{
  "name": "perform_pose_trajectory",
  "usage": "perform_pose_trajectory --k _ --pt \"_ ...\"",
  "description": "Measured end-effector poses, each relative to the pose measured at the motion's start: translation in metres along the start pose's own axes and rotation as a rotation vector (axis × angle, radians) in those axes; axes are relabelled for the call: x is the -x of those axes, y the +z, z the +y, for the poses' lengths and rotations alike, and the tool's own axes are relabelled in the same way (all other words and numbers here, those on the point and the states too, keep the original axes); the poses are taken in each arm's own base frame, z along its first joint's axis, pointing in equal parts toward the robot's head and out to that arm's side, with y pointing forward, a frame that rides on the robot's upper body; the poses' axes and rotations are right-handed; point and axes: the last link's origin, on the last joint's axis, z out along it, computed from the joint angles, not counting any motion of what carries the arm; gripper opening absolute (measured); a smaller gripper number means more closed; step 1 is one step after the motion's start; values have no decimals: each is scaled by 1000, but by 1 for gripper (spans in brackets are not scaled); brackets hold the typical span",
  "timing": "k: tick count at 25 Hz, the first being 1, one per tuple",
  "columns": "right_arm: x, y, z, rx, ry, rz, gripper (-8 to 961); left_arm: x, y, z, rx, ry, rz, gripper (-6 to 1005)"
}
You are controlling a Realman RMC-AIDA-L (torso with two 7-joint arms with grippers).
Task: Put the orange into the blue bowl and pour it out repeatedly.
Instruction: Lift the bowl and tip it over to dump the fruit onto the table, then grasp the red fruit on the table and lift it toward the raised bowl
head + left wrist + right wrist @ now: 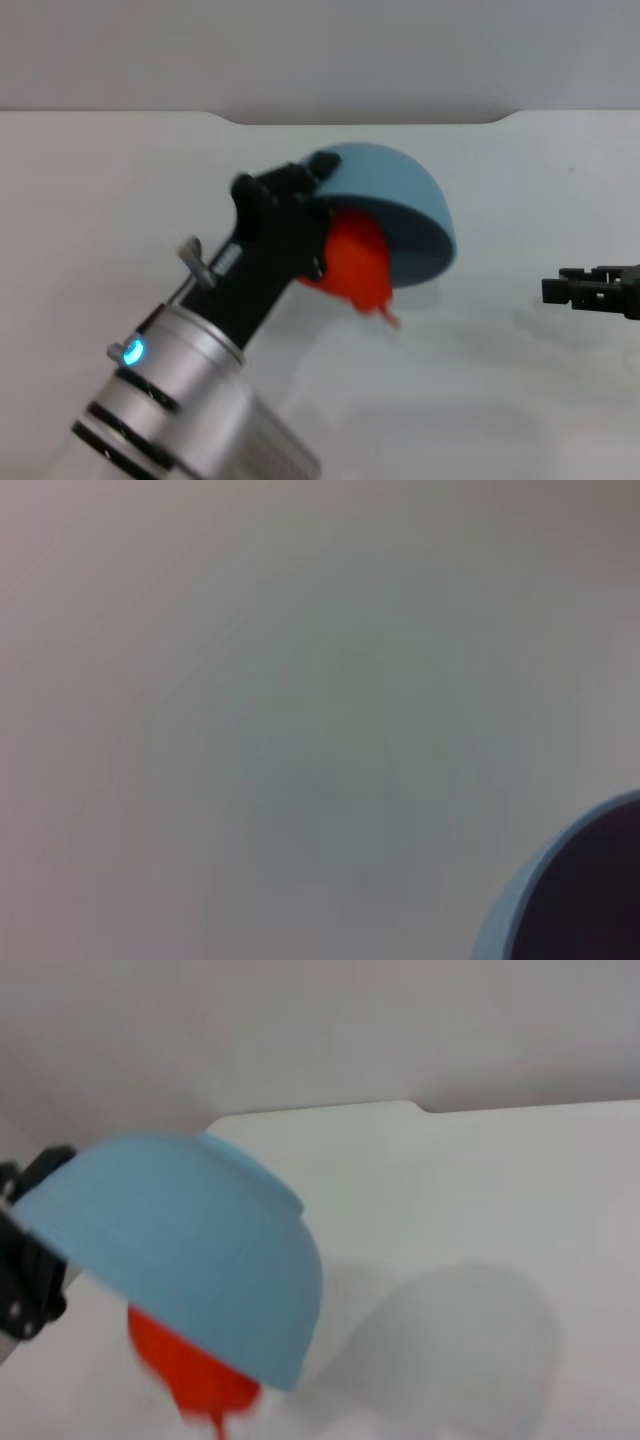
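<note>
My left gripper (pixel 305 205) is shut on the rim of the blue bowl (pixel 395 205) and holds it lifted and tipped over, its mouth turned down. The orange (pixel 358 262) is dropping out from under the bowl, its stem nub pointing down, blurred by motion. In the right wrist view the blue bowl (pixel 190 1245) is upturned with the orange (pixel 195 1380) below it. A curved bit of the bowl's rim (pixel 540 880) shows in the left wrist view. My right gripper (pixel 560 290) is parked at the right edge, low over the table.
The white table (pixel 520 380) spreads under everything, and its far edge with a notch (pixel 360 120) lies just behind the bowl. The bowl's shadow (pixel 460 1350) falls on the tabletop.
</note>
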Motion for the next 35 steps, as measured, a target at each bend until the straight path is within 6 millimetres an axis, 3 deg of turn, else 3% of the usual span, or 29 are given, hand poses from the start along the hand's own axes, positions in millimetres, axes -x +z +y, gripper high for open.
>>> perform_pose_trajectory --k 5,9,15,22,23,25,26,30,35 --pt "-1 -5 -4 -12 19 -20 467 -7 -2 10 -48 129 48 -1" --pt "-1 -5 -4 -13 17 -22 467 -1 3 4 -77 63 9 -1" --pt "1 0 -2 2 8 -16 468 16 23 -13 -39 -267 -169 0" --pt "7 7 1 23 -34 -12 470 60 37 -50 229 -834 -327 -1" --pt "8 10 3 31 -63 -7 470 76 37 -64 330 -998 -331 -1" --pt "8 11 4 36 -74 -2 470 83 36 -71 367 -1066 -334 -2" --pt "8 14 5 42 -85 7 470 104 32 -81 460 -1223 -366 -2" --pt "9 22 10 66 -130 40 471 126 21 -94 594 -1424 -420 -2" --pt "13 36 17 100 -238 69 472 150 -5 -106 642 -1445 -650 -1"
